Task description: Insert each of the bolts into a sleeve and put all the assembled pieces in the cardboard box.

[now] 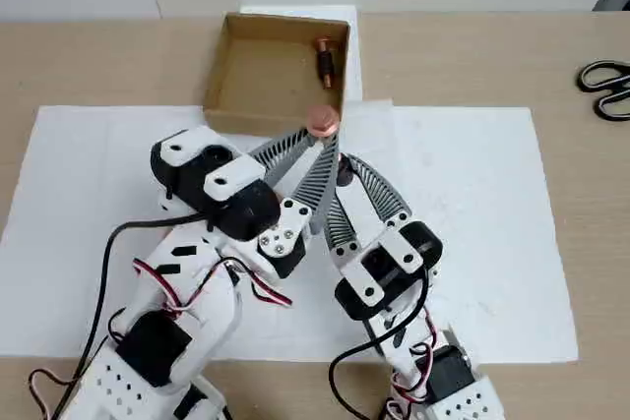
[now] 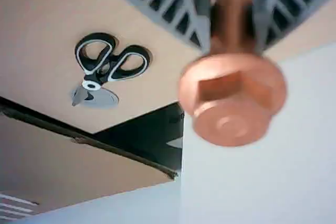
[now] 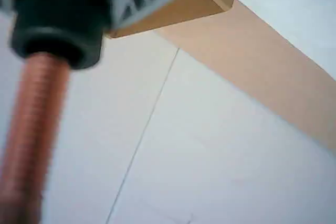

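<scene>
Probably a lab bench, wooden table (image 1: 98, 56), white paper (image 1: 492, 243), scissors (image 1: 605, 89)

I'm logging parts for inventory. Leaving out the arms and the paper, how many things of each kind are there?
Bolts: 2 (held bolt, boxed bolt)
Sleeves: 2 (held sleeve, boxed sleeve)
Cardboard box: 1
Scissors: 1
Total: 6

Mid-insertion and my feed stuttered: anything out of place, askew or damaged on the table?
Nothing stands out. The left gripper holds the bolt, its thread in the sleeve gripped by the right gripper, beside the cardboard box. One assembled piece lies inside it; scissors rest far off.
</scene>
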